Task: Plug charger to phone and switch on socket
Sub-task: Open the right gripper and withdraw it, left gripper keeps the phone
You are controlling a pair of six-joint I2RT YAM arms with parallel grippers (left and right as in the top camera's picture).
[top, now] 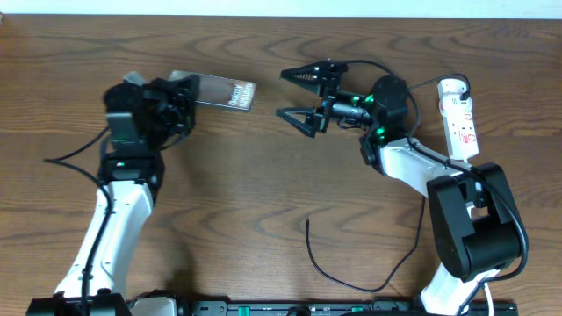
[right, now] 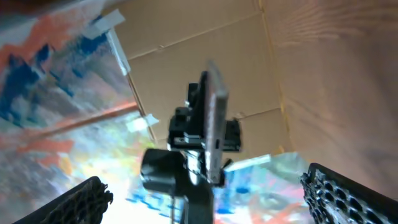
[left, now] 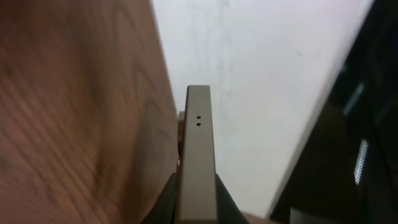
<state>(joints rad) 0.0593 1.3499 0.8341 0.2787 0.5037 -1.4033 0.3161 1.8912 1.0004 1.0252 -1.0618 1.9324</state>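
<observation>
Left gripper [top: 183,95] pinching phone [top: 225,92] by one end. Right gripper [top: 284,95] spread wide, empty; phone at its 9 o'clock, charger [top: 308,239] at 6, well apart.

Made out white lettering on the dark end of the phone [top: 219,90], near the surface's [top: 263,184] far edge: seemingly "Galaxy", though small and blurred. Found red marks on the socket [top: 460,118] by the far right corner, too small to read.
</observation>
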